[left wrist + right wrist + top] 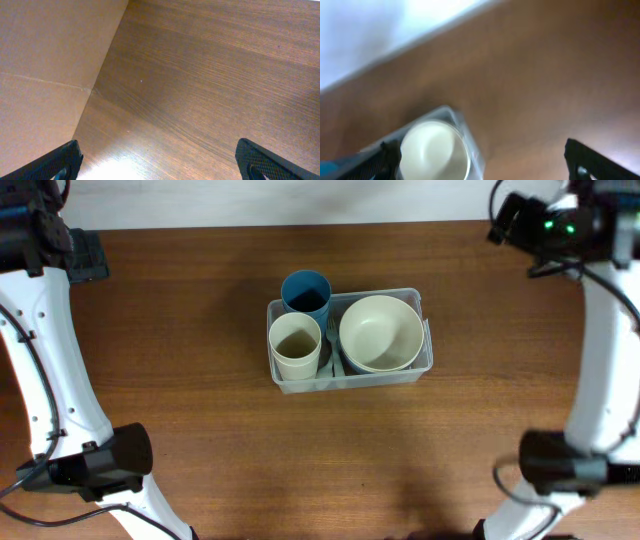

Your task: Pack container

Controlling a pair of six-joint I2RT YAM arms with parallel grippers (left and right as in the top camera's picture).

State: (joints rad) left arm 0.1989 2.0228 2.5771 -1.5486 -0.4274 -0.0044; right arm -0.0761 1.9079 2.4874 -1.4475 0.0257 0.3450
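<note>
container [352, 381]: clear plastic bin, parked pretty much mid-table, long side running left to right. It's sat upright and nothing is gripping it.
what's packed in it: the right-hand part is filled by a cream bowl [380, 333], mouth up. A cream cup [295, 345] is stood upright at the left end, on the near side. A blue cup [306, 292] is tucked in just behind it at the far left corner, also upright, with its mouth seen poking up over the back rim.
gap between cup and bowl: a thin pale piece [332, 340] is wedged there. Might be cutlery, but it's too small to be called.
table [200, 430]: brown wood grain, container rested flat on it.
left gripper [160, 164]: jaws spread wide with nothing between them. It's held over bare wood near the far left corner, well apart from the container. Only the two dark fingertips are caught at the bottom corners of the wrist view.
tan surface [45, 60]: plain, with a seam across it, met by the table edge on the left of that same view.
right gripper [487, 159]: also wide open and empty-handed, up by the far right corner. The wrist view is blurred, but the bowl and a container corner can be made out low on the left, clear of the fingers.
</note>
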